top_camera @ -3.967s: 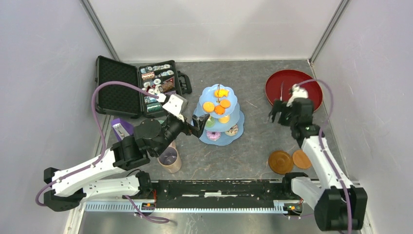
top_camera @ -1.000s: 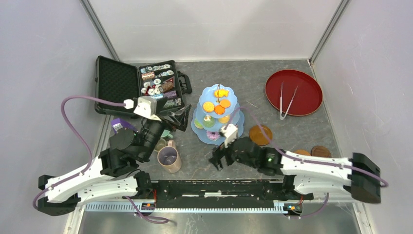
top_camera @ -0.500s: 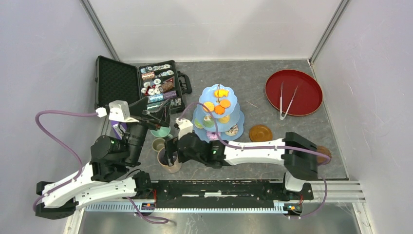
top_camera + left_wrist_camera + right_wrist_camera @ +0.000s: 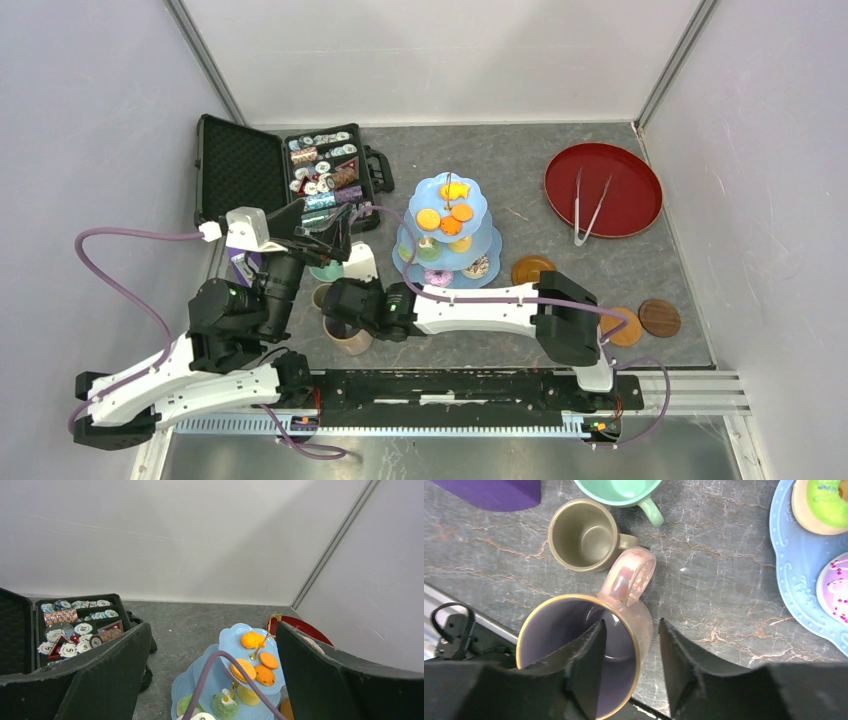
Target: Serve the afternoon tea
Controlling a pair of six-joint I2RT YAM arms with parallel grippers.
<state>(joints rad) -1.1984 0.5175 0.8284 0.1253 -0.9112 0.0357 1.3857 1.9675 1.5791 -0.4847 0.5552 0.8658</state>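
The right gripper (image 4: 630,630) has its jaws astride the mug's (image 4: 554,640) wall, one inside and one outside, while on the desk (image 4: 714,580) an olive cup (image 4: 583,535) sits just beside the mug's handle, a green cup (image 4: 624,490) beyond it, and a blue stand (image 4: 794,580) with donuts (image 4: 821,500) at right.

From above, the tan mug (image 4: 353,341), at seven o'clock from the cake stand (image 4: 447,200), sits mostly hidden under the right gripper (image 4: 336,322). The right wrist view clips the green cup (image 4: 624,490) at twelve o'clock, the stand at three. The poker chips (image 4: 322,165) in the black case (image 4: 240,180) are too small to read.
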